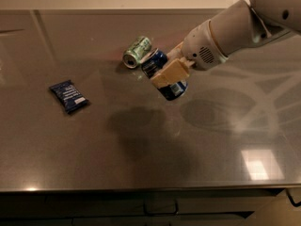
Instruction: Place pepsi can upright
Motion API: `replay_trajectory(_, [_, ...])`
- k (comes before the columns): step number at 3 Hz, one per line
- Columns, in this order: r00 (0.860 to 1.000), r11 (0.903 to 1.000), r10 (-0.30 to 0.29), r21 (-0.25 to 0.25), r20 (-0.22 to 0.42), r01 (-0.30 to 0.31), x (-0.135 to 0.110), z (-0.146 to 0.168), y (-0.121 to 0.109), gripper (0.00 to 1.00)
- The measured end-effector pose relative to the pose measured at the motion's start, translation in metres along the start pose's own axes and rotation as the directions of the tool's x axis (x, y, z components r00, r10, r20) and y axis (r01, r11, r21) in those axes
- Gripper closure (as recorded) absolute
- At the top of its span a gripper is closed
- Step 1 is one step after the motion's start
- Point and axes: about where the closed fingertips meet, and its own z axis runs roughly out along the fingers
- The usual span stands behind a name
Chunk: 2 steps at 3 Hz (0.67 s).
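hand [165,75]: clenched across mid-body of pepsi can [173,89], above tabletop [211,149], centre-right.
pepsi can: held tilted, clear of tabletop, just beside green can [137,52] lying on its side.
handling: judged light, thin-walled, slick; would dent under hard squeeze.
hold: mid-wall grip looked sound; silver ends left free.
wrapper [69,96]: lay well apart, left.

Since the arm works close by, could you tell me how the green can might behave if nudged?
The green can lies on its side, so a nudge would probably roll it. It looks like thin metal, likely light. The gripper, beside it, holds the pepsi can tilted.
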Motion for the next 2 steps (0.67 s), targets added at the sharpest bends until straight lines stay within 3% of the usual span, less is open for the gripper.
replay_trajectory(1, [0.992,0.9994,-0.006,-0.032,0.130,0.011,-0.0014,-0.0036,0.0016,1.00])
replay_trajectory(2, [0.976,0.9986,-0.003,-0.052,0.217,0.015,0.0021,-0.0046,0.0030,1.00])
